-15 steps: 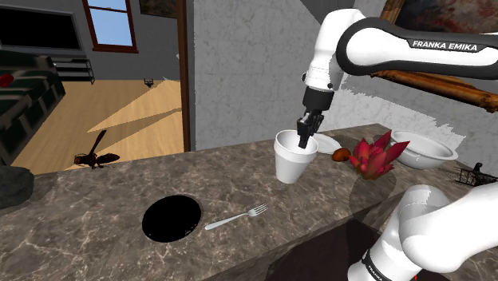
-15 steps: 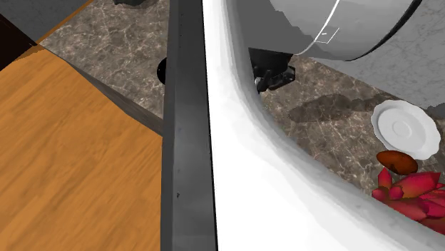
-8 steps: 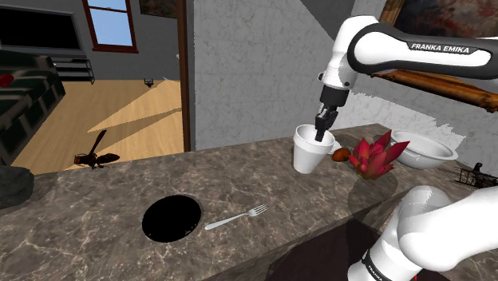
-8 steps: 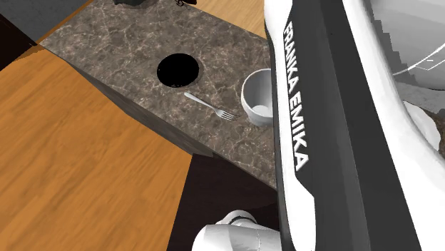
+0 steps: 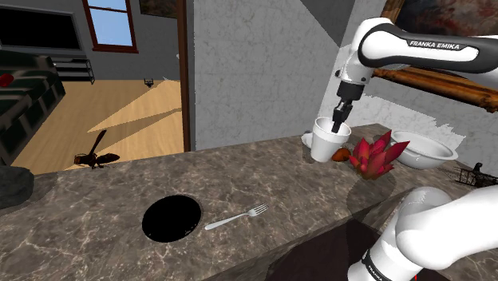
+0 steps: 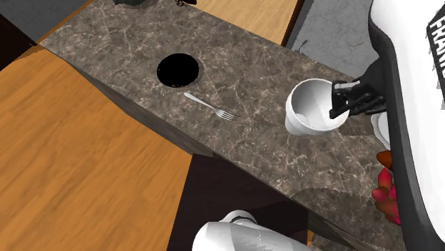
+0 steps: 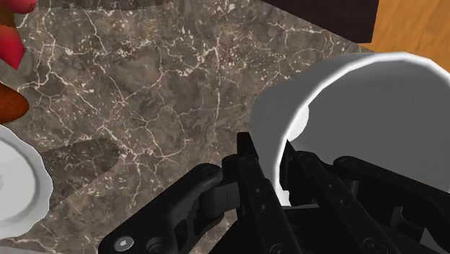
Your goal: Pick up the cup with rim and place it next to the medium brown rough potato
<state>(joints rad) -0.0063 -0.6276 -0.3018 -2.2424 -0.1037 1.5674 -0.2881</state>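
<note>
My black gripper (image 5: 337, 128) is shut on the wall of a white cup with a rim (image 5: 328, 143), one finger inside and one outside. The cup hangs upright just above the marble counter (image 5: 239, 176), at the shoulder view's right. A brown potato (image 5: 341, 154) lies right beside the cup, between it and a red spiky plant (image 5: 373, 156). From the second exterior view the cup (image 6: 312, 107) shows from above, held by the gripper (image 6: 336, 107). In the wrist view the fingers (image 7: 249, 169) clasp the cup's rim (image 7: 339, 72), and the potato (image 7: 10, 105) lies a little way off on the counter.
A white plate (image 5: 306, 140) lies behind the cup and a white bowl (image 5: 423, 149) beyond the plant. A metal fork (image 5: 235, 216) and a round black disc (image 5: 171, 218) lie near the counter's front. The counter's edge drops to a wooden floor (image 6: 78, 157).
The arm has carried the cup toward the shoulder view's right and farther back, from mid-counter to beside the potato. The grip has stayed shut throughout.
</note>
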